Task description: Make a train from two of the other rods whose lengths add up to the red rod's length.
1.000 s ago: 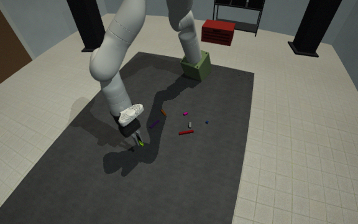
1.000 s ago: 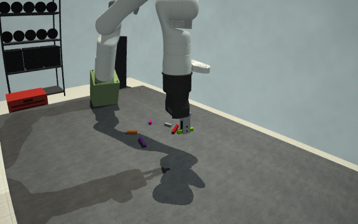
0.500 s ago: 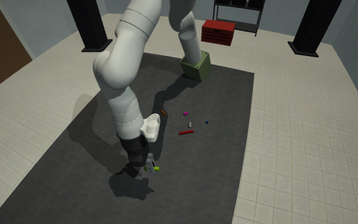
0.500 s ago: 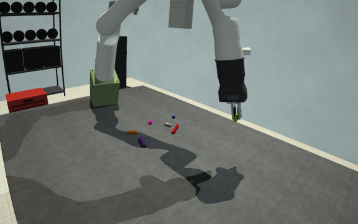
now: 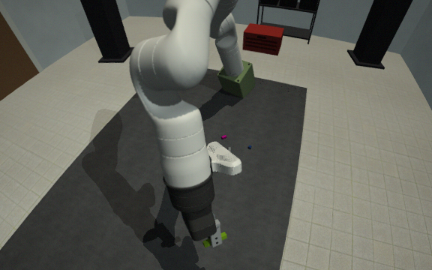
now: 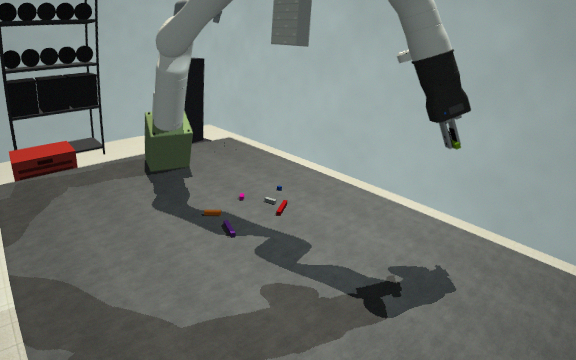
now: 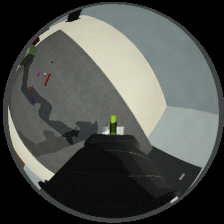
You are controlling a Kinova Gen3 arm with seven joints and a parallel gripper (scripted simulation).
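6 rods are lying on the dark mat, 1 of each colour, left to right in the exterior view: orange rod, purple rod, magenta rod, grey rod, red rod, blue rod. Far to the right, the gripper is hanging high above the mat, its jaws pinching 1 lime rod.
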